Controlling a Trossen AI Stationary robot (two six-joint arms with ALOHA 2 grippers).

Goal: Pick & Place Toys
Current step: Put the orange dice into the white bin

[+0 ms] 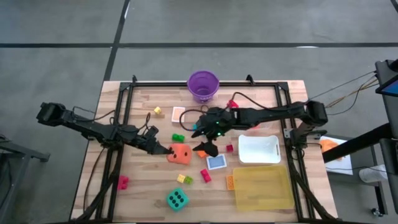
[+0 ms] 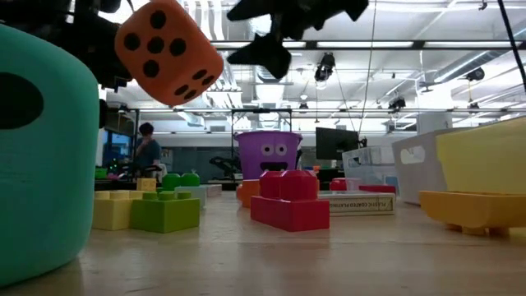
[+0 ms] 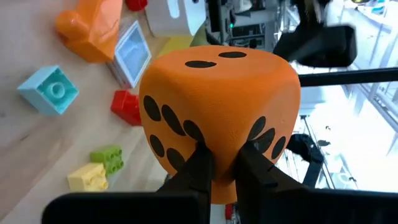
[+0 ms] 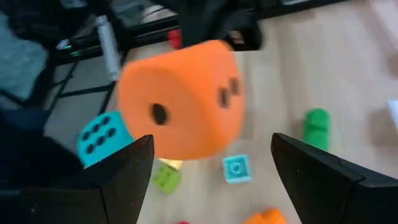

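My left gripper [image 1: 166, 150] is shut on the large orange black-dotted die [image 1: 181, 154], which the low view [image 2: 168, 49] shows raised above the table. My right gripper [image 1: 201, 139] is open and empty just right of the die. In the right wrist view its fingers [image 4: 127, 168] stand wide apart with the die [image 4: 180, 99] ahead of them, apart from it. The teal die [image 1: 177, 199] rests on the table near the front edge. Small bright blocks and cards lie scattered on the wood. My left gripper pinches a fold of the die's soft wall [image 3: 222, 154] between its two fingers [image 3: 199, 171], at the die's side nearest the wrist. The foam is dented in between them. The fingers come from the table's left, roughly level. The die is lifted clear of the table.
A purple bucket [image 1: 203, 85] stands at the far edge. A white tub [image 1: 259, 149] and a yellow tray [image 1: 261, 186] sit at the right. A red block [image 2: 289, 201] and yellow and green blocks [image 2: 148, 210] lie near the front. A blue card [image 1: 216, 162] lies below my right gripper.
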